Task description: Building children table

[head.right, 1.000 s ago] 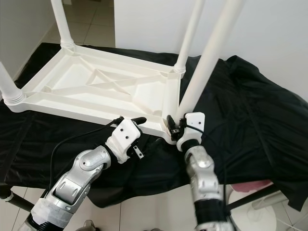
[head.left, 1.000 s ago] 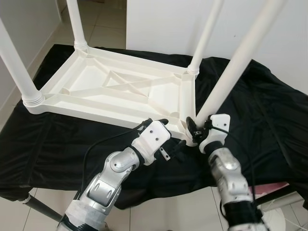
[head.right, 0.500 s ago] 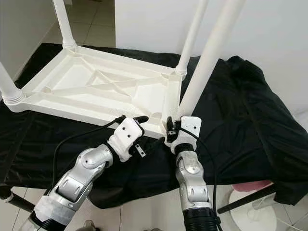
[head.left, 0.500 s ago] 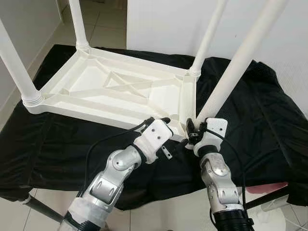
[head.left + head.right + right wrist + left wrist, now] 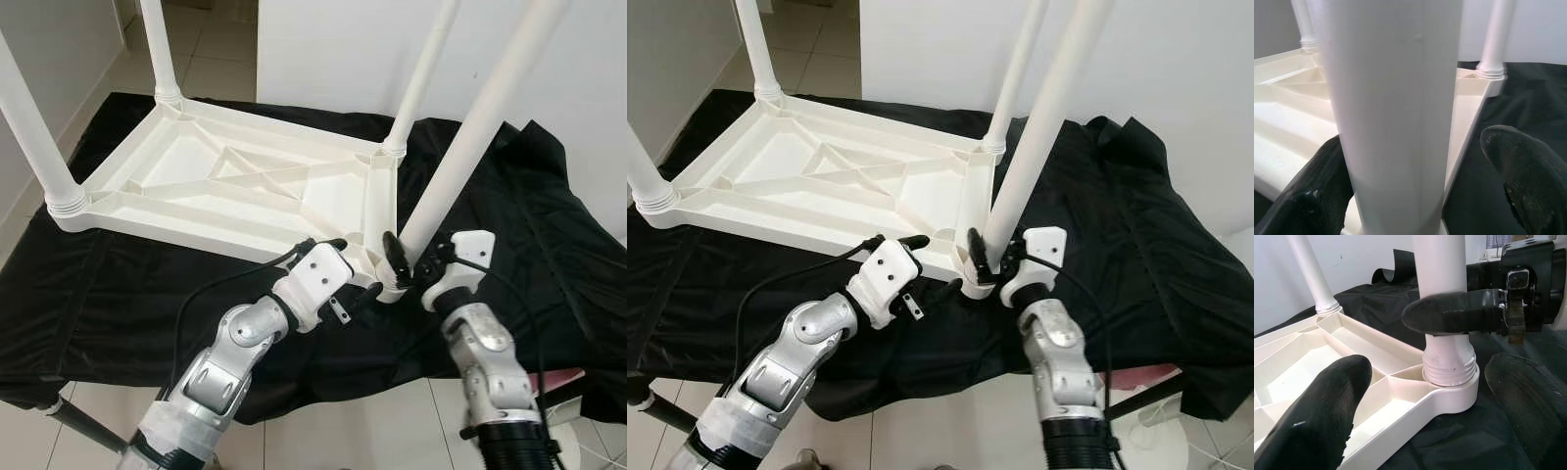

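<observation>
A black cloth (image 5: 118,294) drapes the work surface, white wall behind, and on it lies the white tabletop (image 5: 235,186) upside down, ribs showing, its long axis running from the robot's left toward its right. Four legs rise from its corners. The near-right leg (image 5: 460,157) sits in the corner socket (image 5: 1449,382) nearest the robot, leaning a touch to the right as it climbs. The right gripper (image 5: 409,264) has swung round that leg's base since half a second ago, wrist now further right; its fingers straddle the leg, spread rather than pinching — likely a re-grip between screwing turns, so the leg isn't yet home. The left gripper (image 5: 348,269) waits just left of the socket, fingers apart, not touching the corner.
</observation>
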